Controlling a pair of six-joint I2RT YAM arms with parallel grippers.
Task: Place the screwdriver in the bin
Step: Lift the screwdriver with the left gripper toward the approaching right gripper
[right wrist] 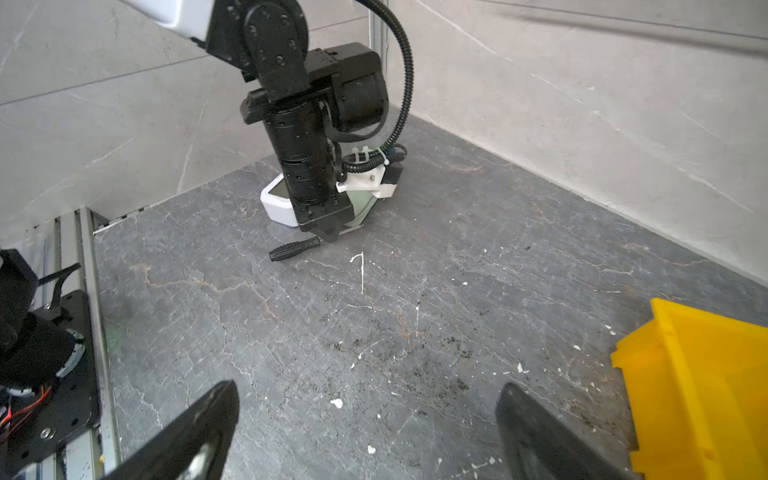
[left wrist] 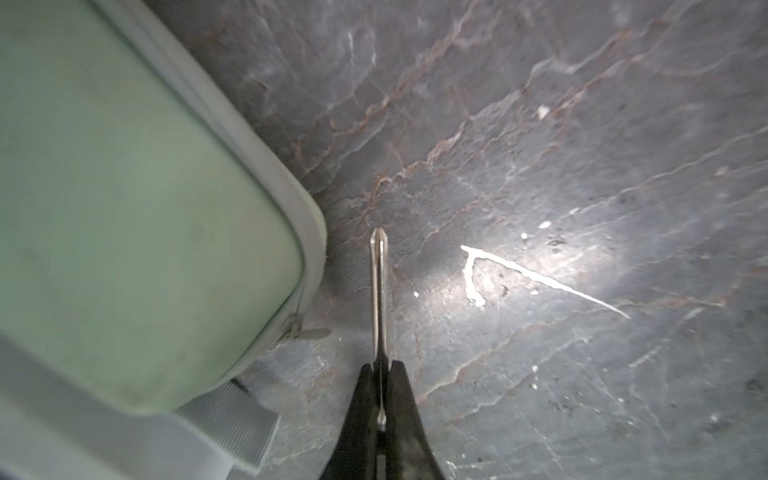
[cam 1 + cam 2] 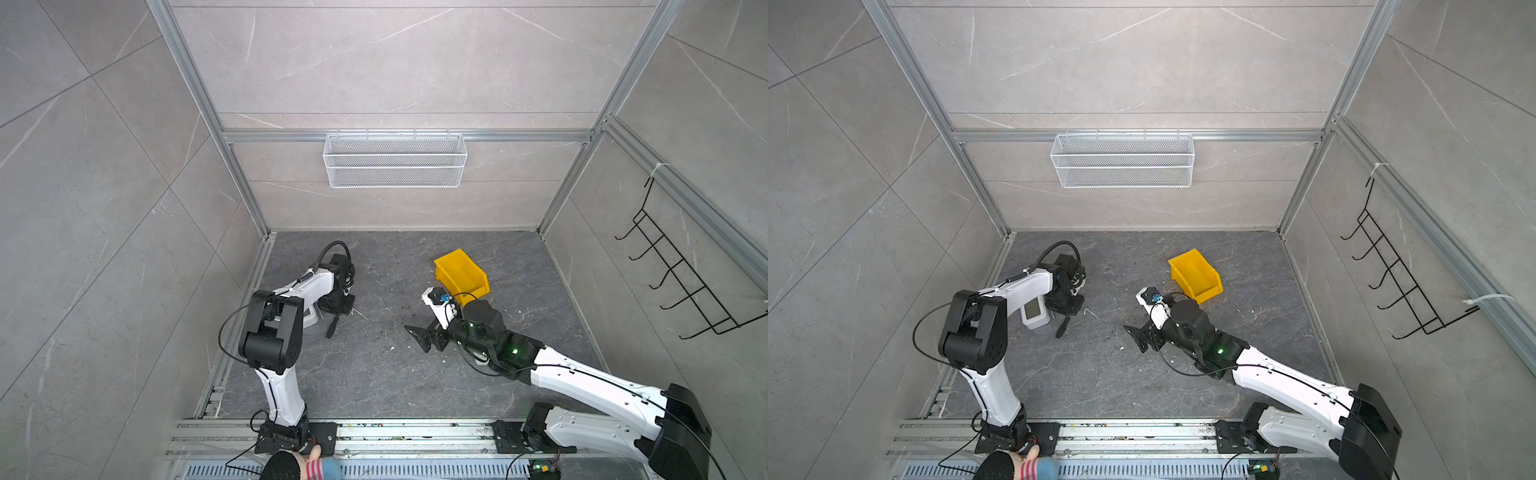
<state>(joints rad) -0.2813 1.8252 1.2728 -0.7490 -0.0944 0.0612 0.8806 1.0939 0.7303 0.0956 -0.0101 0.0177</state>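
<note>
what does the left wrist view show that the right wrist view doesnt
Only the left wrist view: the screwdriver shaft and its cross tip up close, pinched in the shut left gripper.
Only the right wrist view: the screwdriver's black handle sticking out of that grip, the yellow bin well apart from it, and the open, empty right gripper.
Both: the screwdriver, the white gadget beside it, and the white mark on the dark floor.

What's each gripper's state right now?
Left gripper: closed on the screwdriver, gripping its metal shaft.
Right gripper: open, holding nothing.
</note>
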